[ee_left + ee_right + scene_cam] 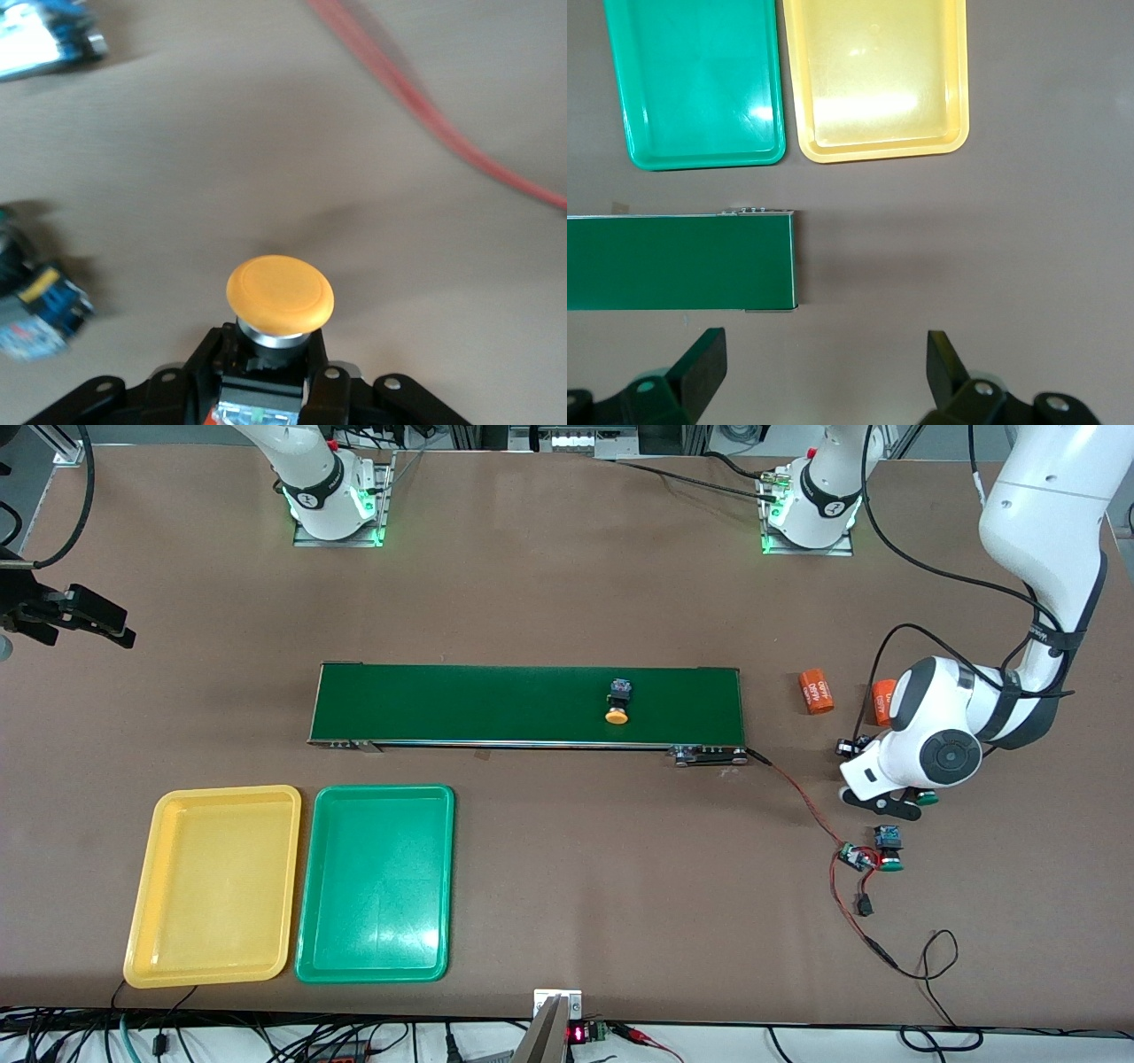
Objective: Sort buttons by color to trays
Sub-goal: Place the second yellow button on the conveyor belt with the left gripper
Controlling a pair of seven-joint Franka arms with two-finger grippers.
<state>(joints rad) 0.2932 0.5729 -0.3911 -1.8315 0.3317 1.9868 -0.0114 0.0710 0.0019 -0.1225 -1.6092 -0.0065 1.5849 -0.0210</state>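
Buttons: I count four. One orange-capped button on the belt [618, 701] lies on its side; another orange-capped button [279, 297] sits in my left end effector; a green-capped one [889, 849] lies on the table beside the small circuit board [855, 857], and a second green cap [927, 797] peeks out from under the left wrist.
Table: my brown table [567, 602] carries everything; nothing has reached a tray yet.
Conveyor belt: the dark-green belt [496, 704] runs between the two arm ends.
Trays: the yellow tray [146, 895] and green tray [312, 886] lie side by side, nearer the front camera than the belt, toward the right arm's end. Both look empty.
Left end effector: [266, 390] pressed together on the held button's body, low over the table near the green buttons.
Right end effector: [824, 363] spread wide and holding nothing; that arm waits over the table, off the belt's end.
Orange cylinders: two [816, 692] lie near the left arm.
Risk, grip: I judge the pinch sits just behind the cap, so the far end could tip the button out on the lift.
Risk, neighbours: the hidden green button is just beside my wrist; a careless rise could knock it.
Risk, wires: the red wires [811, 806] lie close and could snag.
Risk, placement: setting it crooked on the belt could let it roll off.
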